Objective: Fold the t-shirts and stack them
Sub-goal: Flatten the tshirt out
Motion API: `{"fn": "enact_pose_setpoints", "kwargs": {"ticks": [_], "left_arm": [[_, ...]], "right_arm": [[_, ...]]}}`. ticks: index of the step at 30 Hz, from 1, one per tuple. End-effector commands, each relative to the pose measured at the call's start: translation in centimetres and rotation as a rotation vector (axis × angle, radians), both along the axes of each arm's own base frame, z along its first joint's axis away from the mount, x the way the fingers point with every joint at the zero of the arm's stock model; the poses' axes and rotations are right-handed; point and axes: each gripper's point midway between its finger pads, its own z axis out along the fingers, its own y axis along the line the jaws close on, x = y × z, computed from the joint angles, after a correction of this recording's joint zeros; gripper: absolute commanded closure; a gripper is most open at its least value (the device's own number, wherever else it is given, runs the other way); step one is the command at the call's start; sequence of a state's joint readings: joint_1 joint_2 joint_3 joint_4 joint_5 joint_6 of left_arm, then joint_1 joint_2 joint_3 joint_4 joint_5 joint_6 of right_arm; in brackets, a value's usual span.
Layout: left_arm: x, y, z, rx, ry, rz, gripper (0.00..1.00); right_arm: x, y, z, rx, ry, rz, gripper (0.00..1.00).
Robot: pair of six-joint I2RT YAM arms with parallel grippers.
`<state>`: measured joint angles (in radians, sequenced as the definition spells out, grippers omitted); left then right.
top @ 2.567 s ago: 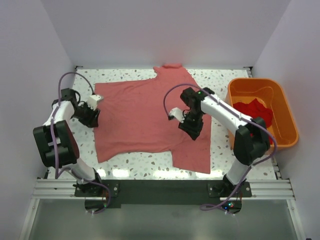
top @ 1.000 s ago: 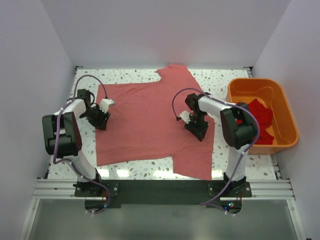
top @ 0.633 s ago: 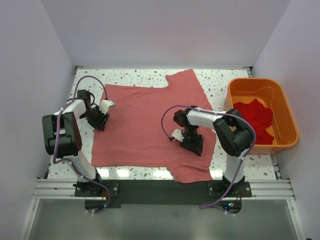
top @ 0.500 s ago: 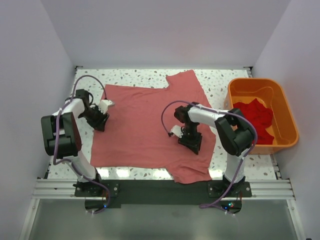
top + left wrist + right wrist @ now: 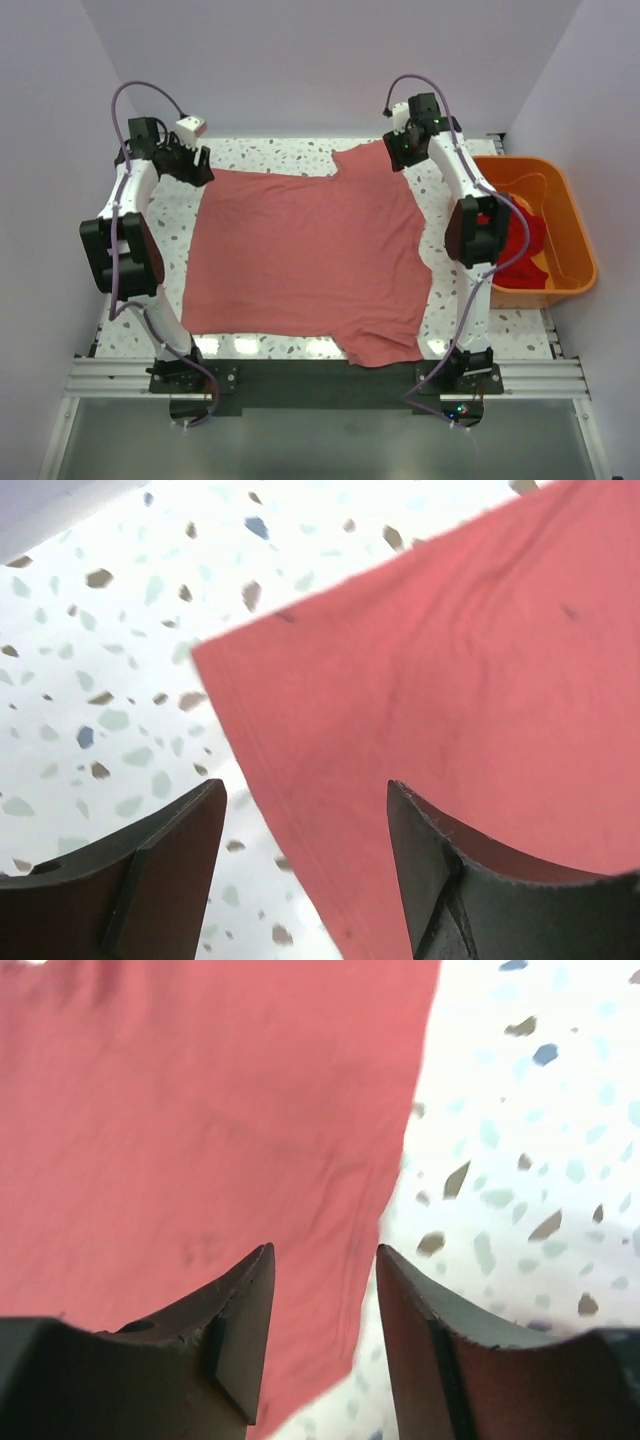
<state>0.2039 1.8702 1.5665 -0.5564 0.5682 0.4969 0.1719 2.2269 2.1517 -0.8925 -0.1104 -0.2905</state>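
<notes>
A red t-shirt [image 5: 305, 260] lies spread flat on the speckled table. My left gripper [image 5: 197, 168] is open above its far left corner; the left wrist view shows that corner [image 5: 330, 710] between my spread fingers [image 5: 170, 870]. My right gripper [image 5: 398, 155] is open above the far right sleeve; the right wrist view shows the sleeve's edge [image 5: 300, 1140] between my fingers [image 5: 240, 1310]. Neither gripper holds cloth. More red shirts [image 5: 515, 240] lie in the orange bin [image 5: 575, 235].
The orange bin stands at the table's right edge, close to my right arm. White walls close in the table at the back and on both sides. Bare speckled table [image 5: 270, 150] shows along the far edge.
Both arms have swung from the shirt's left edge and right part to its far corners. The shirt has shifted and now lies flatter. Both grippers are now open.
</notes>
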Motion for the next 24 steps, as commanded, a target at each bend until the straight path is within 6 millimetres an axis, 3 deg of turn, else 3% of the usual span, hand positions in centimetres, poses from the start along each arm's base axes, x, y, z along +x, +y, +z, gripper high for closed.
{"fn": "enact_pose_setpoints", "kwargs": {"ticks": [1, 2, 3, 8, 12, 21, 24], "left_arm": [[4.8, 1.3, 1.1, -0.097, -0.073, 0.159, 0.29], [5.5, 1.5, 1.3, -0.100, -0.086, 0.177, 0.29], [6.2, 1.8, 0.7, -0.097, -0.093, 0.188, 0.29], [8.5, 2.5, -0.7, -0.112, -0.090, 0.232, 0.29], [9.5, 2.8, -3.2, -0.116, -0.045, 0.246, 0.30], [11.0, 2.7, -5.5, -0.126, -0.030, 0.223, 0.30], [11.5, 2.8, -6.2, -0.128, -0.017, 0.232, 0.30]], "right_arm": [[5.0, 0.1, -0.8, 0.014, -0.109, -0.161, 0.50], [6.5, 0.1, -0.5, 0.014, -0.159, -0.187, 0.48], [7.2, -0.2, -1.9, 0.005, -0.156, -0.206, 0.45], [10.4, -0.3, -3.7, 0.023, -0.238, -0.264, 0.41], [11.6, -0.3, -4.9, 0.054, -0.262, -0.291, 0.41], [13.2, -0.8, -5.9, 0.077, -0.314, -0.369, 0.35], [13.6, -0.5, -6.6, 0.113, -0.315, -0.388, 0.39]]}}
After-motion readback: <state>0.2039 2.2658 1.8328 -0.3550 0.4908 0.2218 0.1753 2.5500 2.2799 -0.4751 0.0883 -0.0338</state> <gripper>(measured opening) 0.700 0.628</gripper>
